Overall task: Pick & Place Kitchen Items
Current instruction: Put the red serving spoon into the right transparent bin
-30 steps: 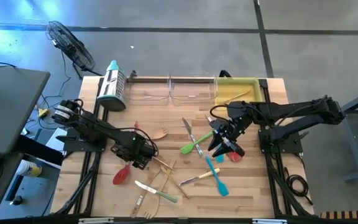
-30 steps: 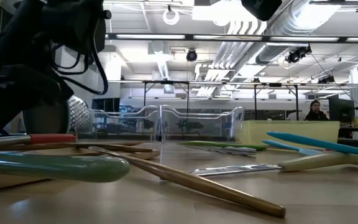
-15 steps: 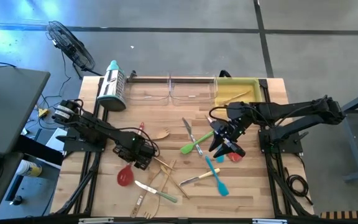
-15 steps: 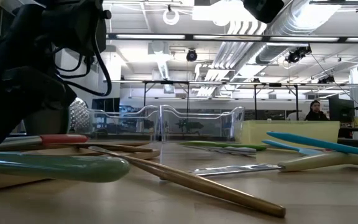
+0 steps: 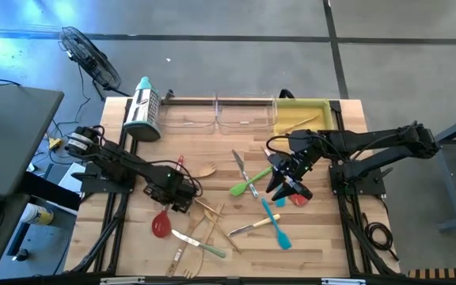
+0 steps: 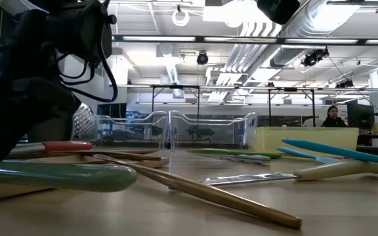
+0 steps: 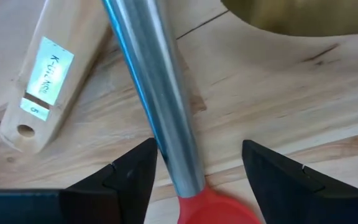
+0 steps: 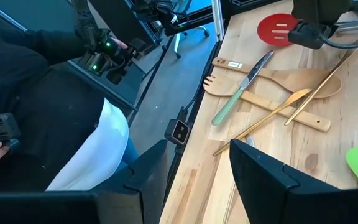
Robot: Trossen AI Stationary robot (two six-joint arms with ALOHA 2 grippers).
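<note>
A red spatula (image 5: 162, 224) with a steel handle (image 7: 166, 106) lies flat on the wooden table at the front left. My left gripper (image 5: 172, 199) points down over it, open, one finger on each side of the handle just above the red head (image 7: 213, 208). A wooden handle (image 7: 48, 81) lies beside it. My right gripper (image 5: 287, 188) hangs open above the table's right middle with nothing between its fingers (image 8: 142, 180). Below it lie a green spatula (image 5: 248, 186) and a blue spatula (image 5: 275, 226). My left gripper comes from above, its fingers across the steel handle close to the red head. One finger (image 7: 135, 171) stands right against the handle's side (image 7: 166, 162) and the other stands apart. Whether that finger touches the handle, I cannot tell. The spatula lies on the table.
A steel grater (image 5: 143, 111), clear trays (image 5: 212, 117) and a yellow tray (image 5: 301, 115) line the far edge. Wooden forks, a spoon (image 5: 203, 170) and small knives (image 5: 184, 237) are scattered at the front middle. A person (image 8: 55, 112) stands by the table's side.
The red spatula's head has swung a little toward the table's right and now shows rounder and flat on the wood. My left gripper has stayed over the handle, still open.
</note>
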